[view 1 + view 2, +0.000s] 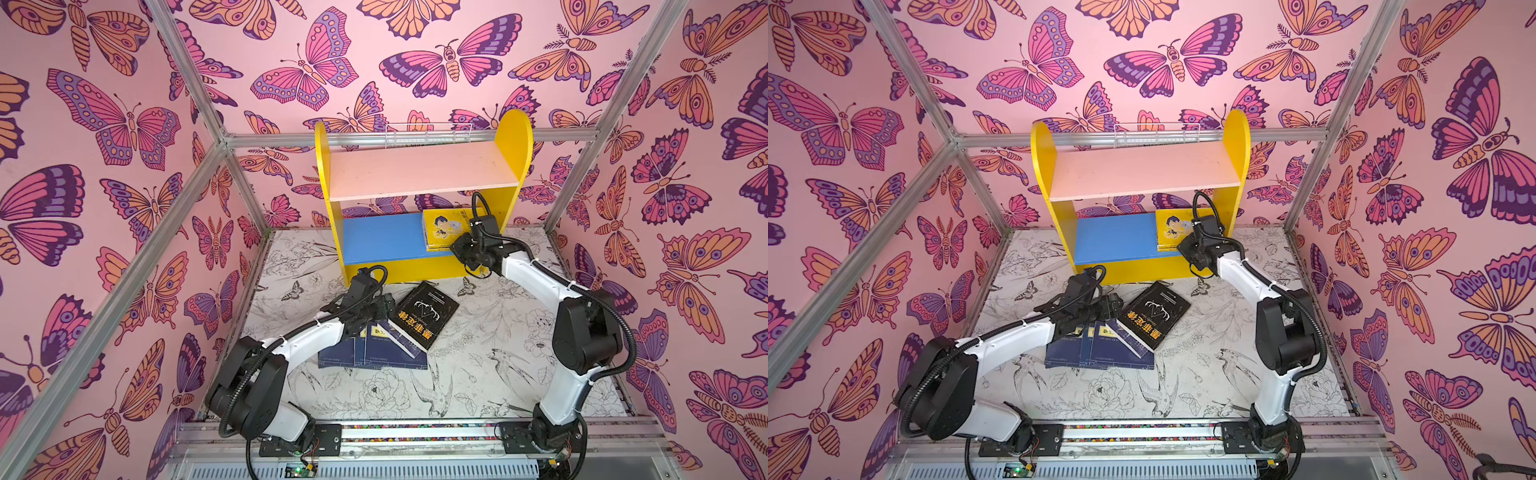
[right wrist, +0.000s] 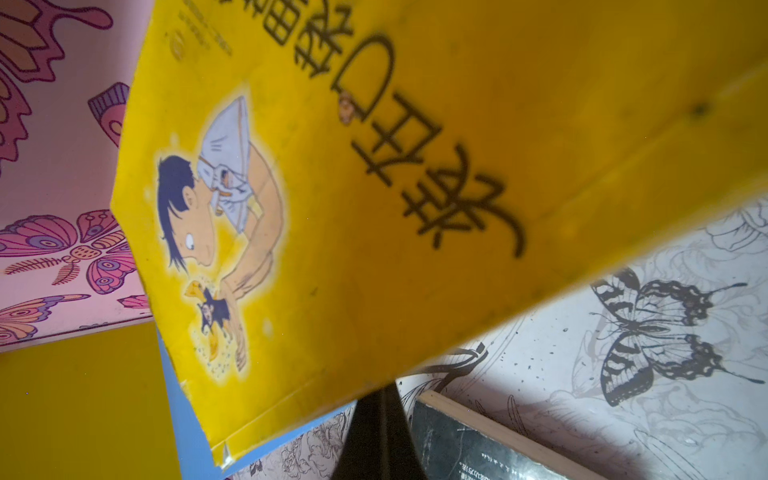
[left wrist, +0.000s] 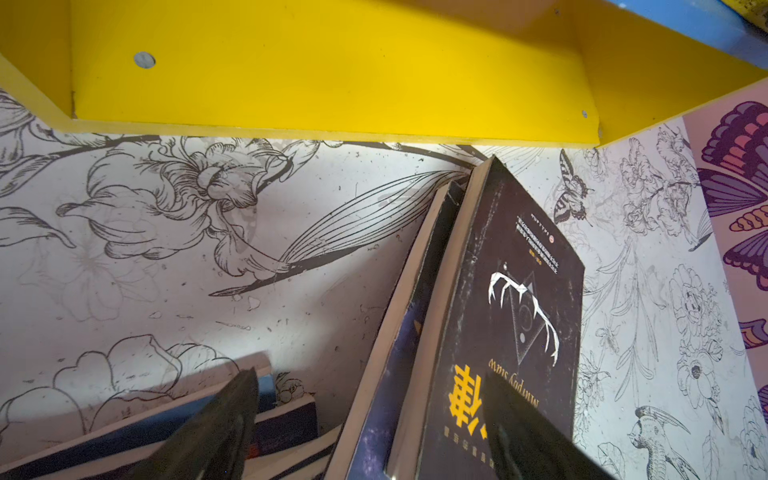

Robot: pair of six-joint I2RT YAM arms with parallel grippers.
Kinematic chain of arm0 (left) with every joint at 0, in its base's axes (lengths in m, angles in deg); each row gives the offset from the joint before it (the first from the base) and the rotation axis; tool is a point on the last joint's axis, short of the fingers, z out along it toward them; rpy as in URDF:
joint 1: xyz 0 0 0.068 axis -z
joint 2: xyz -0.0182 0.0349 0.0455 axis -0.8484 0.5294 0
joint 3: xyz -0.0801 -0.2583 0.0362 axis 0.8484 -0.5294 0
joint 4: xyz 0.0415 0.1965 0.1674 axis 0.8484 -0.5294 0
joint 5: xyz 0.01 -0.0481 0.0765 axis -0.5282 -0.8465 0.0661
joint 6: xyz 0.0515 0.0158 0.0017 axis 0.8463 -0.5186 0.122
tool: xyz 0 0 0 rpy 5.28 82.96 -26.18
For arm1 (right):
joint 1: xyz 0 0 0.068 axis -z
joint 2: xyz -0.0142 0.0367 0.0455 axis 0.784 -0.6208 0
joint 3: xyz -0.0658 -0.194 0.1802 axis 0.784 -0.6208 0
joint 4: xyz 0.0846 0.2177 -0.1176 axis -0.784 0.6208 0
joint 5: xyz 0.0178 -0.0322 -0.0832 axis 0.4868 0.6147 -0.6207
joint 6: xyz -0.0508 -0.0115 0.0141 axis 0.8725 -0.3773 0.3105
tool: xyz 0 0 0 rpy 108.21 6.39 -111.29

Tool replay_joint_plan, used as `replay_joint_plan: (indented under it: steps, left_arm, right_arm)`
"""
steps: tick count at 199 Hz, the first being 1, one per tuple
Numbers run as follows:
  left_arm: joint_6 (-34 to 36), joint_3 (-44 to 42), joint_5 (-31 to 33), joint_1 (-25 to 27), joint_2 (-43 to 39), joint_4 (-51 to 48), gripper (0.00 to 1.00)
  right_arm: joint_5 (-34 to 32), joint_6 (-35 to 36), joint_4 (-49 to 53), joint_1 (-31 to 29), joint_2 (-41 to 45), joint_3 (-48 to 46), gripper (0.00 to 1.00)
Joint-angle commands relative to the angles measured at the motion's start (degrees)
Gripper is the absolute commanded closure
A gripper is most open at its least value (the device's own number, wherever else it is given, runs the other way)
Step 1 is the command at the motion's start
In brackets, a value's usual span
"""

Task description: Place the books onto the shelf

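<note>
Top views, shelf: the shelf (image 1: 419,170) stands at the back of the table (image 1: 478,357). It has round-topped yellow side panels, a matte pink upper board and a blue lower board.
Top views, books: a yellow book (image 1: 442,230) with a cartoon figure sits at the right end of the blue board, cover up. A black book (image 1: 424,313) with yellow characters lies before the shelf, overlapping the flat navy books (image 1: 374,353).
Top views, arms: the left arm reaches low, with the left gripper (image 1: 385,305) beside the black book. The right arm stretches to the lower board, with the right gripper (image 1: 471,232) at the yellow book.
Top views, surroundings: a white wire rack (image 1: 428,133) stands behind the shelf.
Left wrist view, jaws: spread wide, grasping nothing. One of the fingers (image 3: 216,432) is over the navy books, the other over the glossy black cover.
Left wrist view, obstruction: the yellow base strip (image 3: 332,83) closes the far side.
Right wrist view, jaws: pressed together at the yellow cover's lower edge; contact cannot be told.
Right wrist view, surroundings: the black book's corner lies below on the line-drawn floral table surface.
</note>
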Motion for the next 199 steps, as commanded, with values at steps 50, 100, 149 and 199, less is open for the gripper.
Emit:
replay_joint_plan:
  steps: [50, 100, 149, 199]
  left_arm:
    - [0.57, 0.79, 0.36, 0.17, 0.40, -1.12, 0.14]
    - [0.81, 0.92, 0.27, 0.11, 0.46, -1.21, 0.14]
    - [0.92, 0.96, 0.36, 0.11, 0.65, -1.26, 0.14]
    - [0.68, 1.01, 0.10, 0.19, 0.84, -1.18, 0.14]
  right_arm:
    - [0.93, 0.09, -0.39, 0.44, 1.80, 1.01, 1.00]
    - [0.83, 0.23, 0.05, 0.96, 0.99, 3.03, 1.00]
    - [1.50, 0.31, 1.01, 1.06, 1.29, 3.73, 1.00]
    - [1.27, 0.25, 0.00, 1.14, 2.96, 1.46, 1.00]
